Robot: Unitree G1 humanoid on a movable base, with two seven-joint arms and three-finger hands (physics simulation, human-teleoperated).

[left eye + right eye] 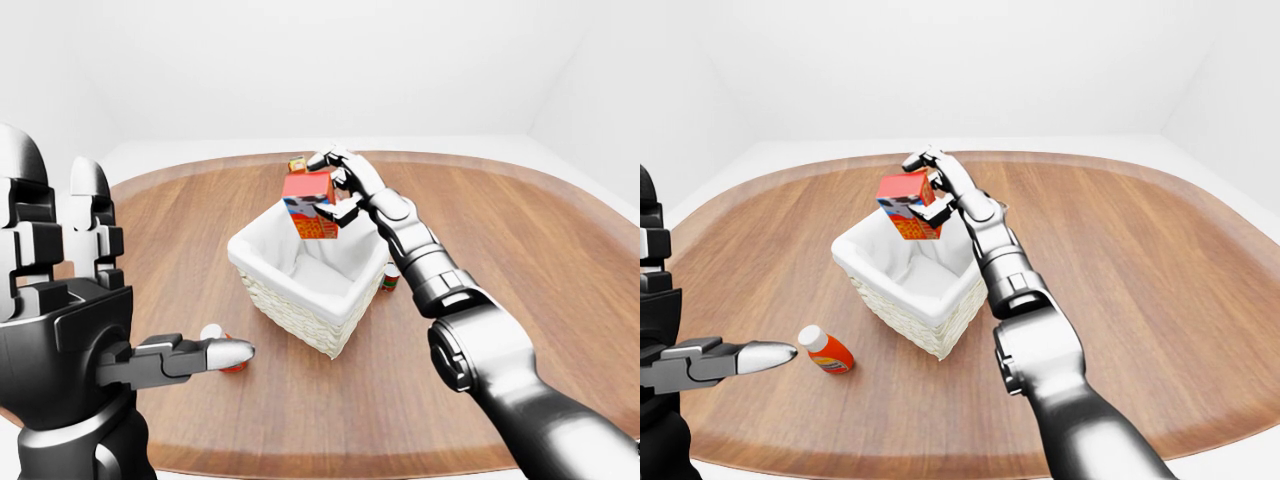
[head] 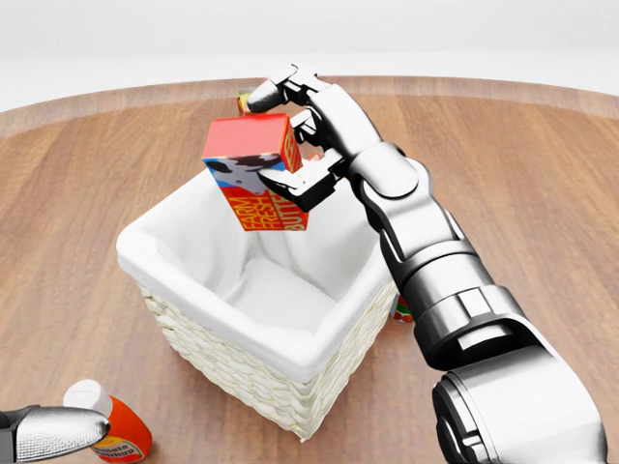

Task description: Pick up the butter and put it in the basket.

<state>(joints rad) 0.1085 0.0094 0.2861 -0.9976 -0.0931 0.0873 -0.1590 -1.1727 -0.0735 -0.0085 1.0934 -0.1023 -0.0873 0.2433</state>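
Observation:
The butter is a red box with a cow picture, tilted in the air above the far side of the basket's opening. My right hand is shut on it, fingers over its top and thumb pressing its right face. The wicker basket has a white cloth liner and sits in the middle of the head view with nothing inside. My left hand hangs low at the left, away from the basket, fingers stretched out and holding nothing.
A bottle with an orange label stands on the wooden table at the bottom left. A small can stands at the basket's right side, half hidden by my right arm. A juice carton peeks out behind the butter.

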